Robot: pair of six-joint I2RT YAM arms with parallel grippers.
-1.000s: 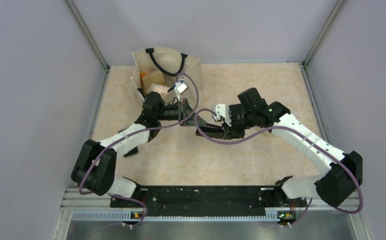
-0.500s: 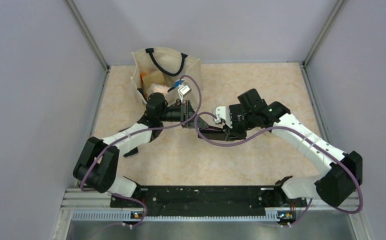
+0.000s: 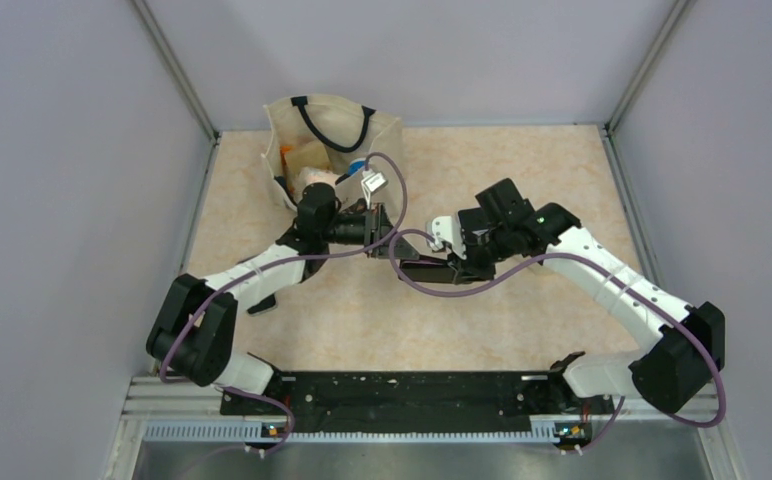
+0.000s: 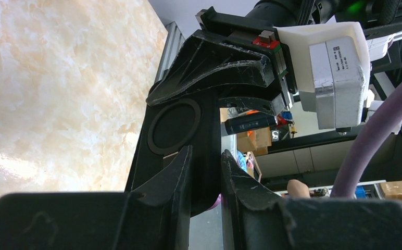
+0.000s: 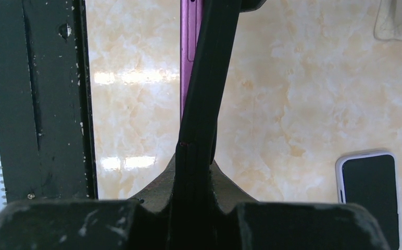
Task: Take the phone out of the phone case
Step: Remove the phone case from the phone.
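A black phone case [image 4: 174, 127] with a round ring on its back hangs edge-up over the table between my two arms. My left gripper [image 4: 206, 151] is shut on one end of the case, a finger on each face. My right gripper [image 5: 195, 161] is shut on the opposite end. In the right wrist view the case [image 5: 209, 78] runs away from the jaws, with the purple phone [image 5: 186, 52] showing along its left side. From above, the left gripper [image 3: 372, 235] and right gripper [image 3: 450, 262] face each other with the case [image 3: 417, 264] spanning them.
A cream tote bag [image 3: 332, 135] with items inside stands at the back left, just behind the left wrist. Another phone [image 5: 369, 195], white-edged with a dark face, lies flat on the marble table [image 3: 522, 170]. Purple cables loop around both wrists.
The left wrist has shifted slightly toward the front, and the held case has moved a little with it. Both grips are unchanged.
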